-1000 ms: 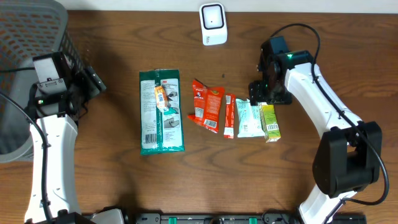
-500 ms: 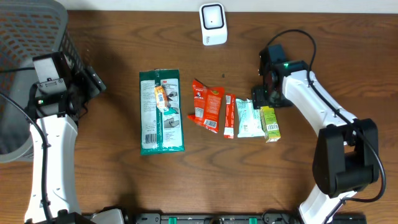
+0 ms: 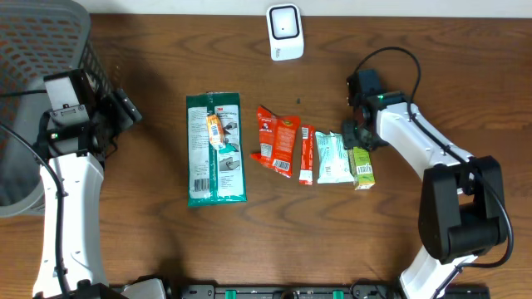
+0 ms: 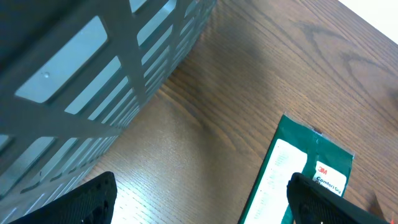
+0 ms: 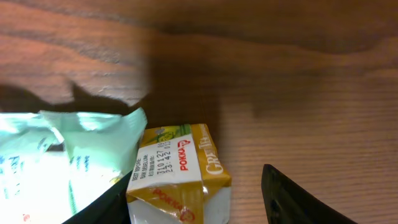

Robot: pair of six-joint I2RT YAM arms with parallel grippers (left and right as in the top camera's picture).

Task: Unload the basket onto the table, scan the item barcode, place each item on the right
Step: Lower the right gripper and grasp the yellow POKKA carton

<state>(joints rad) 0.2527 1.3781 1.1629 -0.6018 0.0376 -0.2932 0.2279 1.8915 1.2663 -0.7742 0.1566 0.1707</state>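
Observation:
A yellow-green Pokka drink carton [image 3: 361, 164] lies at the right end of a row of items, top end toward my right gripper [image 3: 357, 143]. In the right wrist view the carton [image 5: 180, 171] sits between the open jaws of the right gripper [image 5: 199, 202]. The left finger is close against it and the right finger [image 5: 292, 199] stands apart from it. The white scanner [image 3: 284, 31] stands at the table's back edge. My left gripper [image 3: 125, 108] hangs open over bare wood by the basket, with nothing in the left gripper [image 4: 202, 205].
Left of the carton lie a mint packet [image 3: 332, 156], a thin red stick [image 3: 306, 154], a red packet [image 3: 277, 139] and a green 3M pack [image 3: 215, 149] with a small orange item on it. A grey mesh basket [image 3: 41, 50] fills the back left corner.
My right gripper has come down and forward over the carton's top end, and its jaws have narrowed around it. The left arm has not moved.

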